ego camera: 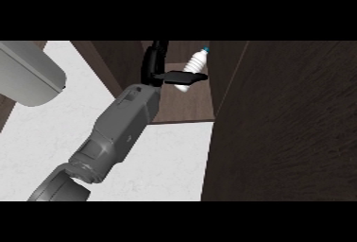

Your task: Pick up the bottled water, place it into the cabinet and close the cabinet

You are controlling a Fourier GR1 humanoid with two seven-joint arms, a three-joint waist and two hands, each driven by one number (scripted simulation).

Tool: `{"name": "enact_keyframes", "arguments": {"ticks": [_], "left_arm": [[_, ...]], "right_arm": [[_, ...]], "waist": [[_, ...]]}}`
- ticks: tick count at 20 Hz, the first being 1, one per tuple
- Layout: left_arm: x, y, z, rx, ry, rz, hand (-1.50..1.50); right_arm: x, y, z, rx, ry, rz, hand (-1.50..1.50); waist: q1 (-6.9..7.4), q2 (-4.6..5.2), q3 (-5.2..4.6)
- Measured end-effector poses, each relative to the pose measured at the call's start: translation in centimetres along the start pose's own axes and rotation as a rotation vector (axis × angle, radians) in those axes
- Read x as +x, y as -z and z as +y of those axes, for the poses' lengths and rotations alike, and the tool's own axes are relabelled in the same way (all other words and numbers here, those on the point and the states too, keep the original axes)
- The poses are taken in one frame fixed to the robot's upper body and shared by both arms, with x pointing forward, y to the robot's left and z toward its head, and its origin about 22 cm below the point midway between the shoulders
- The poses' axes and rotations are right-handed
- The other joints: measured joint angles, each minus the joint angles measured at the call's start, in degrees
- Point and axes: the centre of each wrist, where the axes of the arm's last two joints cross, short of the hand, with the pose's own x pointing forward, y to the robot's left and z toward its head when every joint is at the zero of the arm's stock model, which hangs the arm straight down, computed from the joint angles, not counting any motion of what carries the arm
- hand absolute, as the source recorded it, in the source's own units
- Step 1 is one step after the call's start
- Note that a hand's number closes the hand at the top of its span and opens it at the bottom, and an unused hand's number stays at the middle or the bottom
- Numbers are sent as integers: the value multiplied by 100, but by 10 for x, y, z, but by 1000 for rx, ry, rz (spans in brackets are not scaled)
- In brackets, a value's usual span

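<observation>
The bottled water [197, 60] is a white bottle with a blue cap. It is tilted inside the open dark wood cabinet [187, 108]. My left hand [156, 66] reaches up into the cabinet from the lower left on a long grey forearm. Its fingers [178, 75] are in front of the lower part of the bottle and hide part of it. I cannot tell whether the bottle's base touches the shelf. My right hand does not show.
The open cabinet door [286, 123] is a large dark panel filling the right side. The white counter top [164, 156] lies below the cabinet. A rounded grey object sits at the upper left edge.
</observation>
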Motion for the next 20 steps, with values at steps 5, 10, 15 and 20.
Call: {"name": "enact_keyframes", "arguments": {"ticks": [5,10,15,20], "left_arm": [[-6,-18,-4,-30,-95,5,-150],[-7,-42,-9,-57,-151,19,150],[-2,-72,-3,-66,-185,36,150],[-1,-109,17,-60,-181,53,150]], "right_arm": [[1,1,-2,-8,-8,8,-150],[2,1,1,-2,6,19,-150],[3,2,4,31,-4,32,-150],[4,2,5,150,-56,84,150]], "waist": [[108,-48,1],[250,-82,2],[355,-109,1],[406,-121,0]]}}
